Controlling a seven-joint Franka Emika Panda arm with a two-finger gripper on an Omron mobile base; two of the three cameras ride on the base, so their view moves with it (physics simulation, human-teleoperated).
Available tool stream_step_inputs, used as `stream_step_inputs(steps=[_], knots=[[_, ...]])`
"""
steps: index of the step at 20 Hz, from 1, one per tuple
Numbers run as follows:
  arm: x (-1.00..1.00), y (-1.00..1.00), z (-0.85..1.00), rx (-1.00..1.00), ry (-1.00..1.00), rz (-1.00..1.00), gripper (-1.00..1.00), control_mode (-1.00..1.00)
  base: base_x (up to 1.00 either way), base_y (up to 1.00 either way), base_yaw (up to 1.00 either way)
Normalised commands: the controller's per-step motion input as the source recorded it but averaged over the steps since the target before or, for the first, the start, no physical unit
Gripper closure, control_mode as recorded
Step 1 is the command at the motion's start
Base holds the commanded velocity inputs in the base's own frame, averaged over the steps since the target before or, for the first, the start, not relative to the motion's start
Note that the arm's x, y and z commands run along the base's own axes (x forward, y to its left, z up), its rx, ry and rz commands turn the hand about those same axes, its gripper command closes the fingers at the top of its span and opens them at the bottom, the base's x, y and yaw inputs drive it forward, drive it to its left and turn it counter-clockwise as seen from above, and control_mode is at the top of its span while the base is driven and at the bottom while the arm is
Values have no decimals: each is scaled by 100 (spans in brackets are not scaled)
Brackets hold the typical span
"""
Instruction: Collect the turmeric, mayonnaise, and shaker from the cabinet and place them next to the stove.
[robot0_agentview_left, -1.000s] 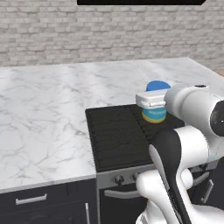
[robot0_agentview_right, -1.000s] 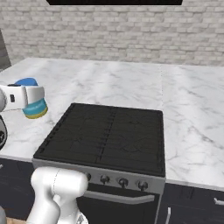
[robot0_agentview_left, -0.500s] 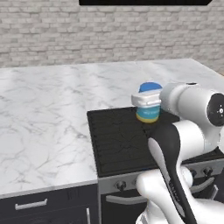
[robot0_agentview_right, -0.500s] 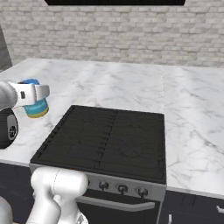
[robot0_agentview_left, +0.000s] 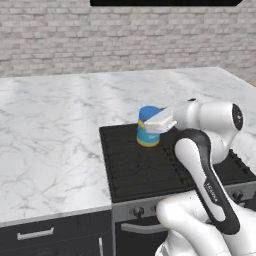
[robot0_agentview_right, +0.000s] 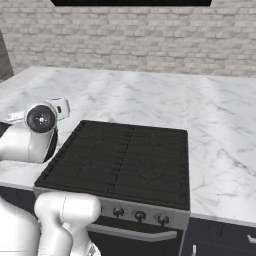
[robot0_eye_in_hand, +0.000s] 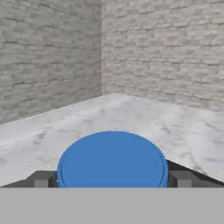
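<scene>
Mayonnaise (robot0_agentview_left: 147, 131) in end effector (robot0_agentview_left: 156, 125) above stove (robot0_agentview_left: 150, 170)

The hand (robot0_agentview_left: 161, 121) covers the mayonnaise's (robot0_agentview_left: 146, 128) right side (the cabinet (robot0_agentview_left: 165, 2) is cropped above).

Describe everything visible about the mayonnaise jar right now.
The mayonnaise jar is short and wide, with a flat round blue lid, a blue label band and a yellow base. It stands upright, clamped at lid height in the hand, whose fingers press either side of the lid in the hand view. In the left base view it appears over the stove's back left corner; whether it touches the grates is unclear.
</scene>
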Motion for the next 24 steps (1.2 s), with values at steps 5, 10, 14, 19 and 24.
stream_step_inputs(steps=[5, 10, 14, 19, 24], knots=[[46, 45, -43, 0, 0, 46, 100, -100, 0, 0, 0], [32, 65, -32, 0, 0, 41, 100, -100, 0, 0, 0], [36, 51, -30, 0, 0, 30, 100, -100, 0, 0, 0], [50, 38, -29, 0, 0, 10, 100, -100, 0, 0, 0], [41, 21, -32, 0, 0, 6, 100, -100, 0, 0, 0]])
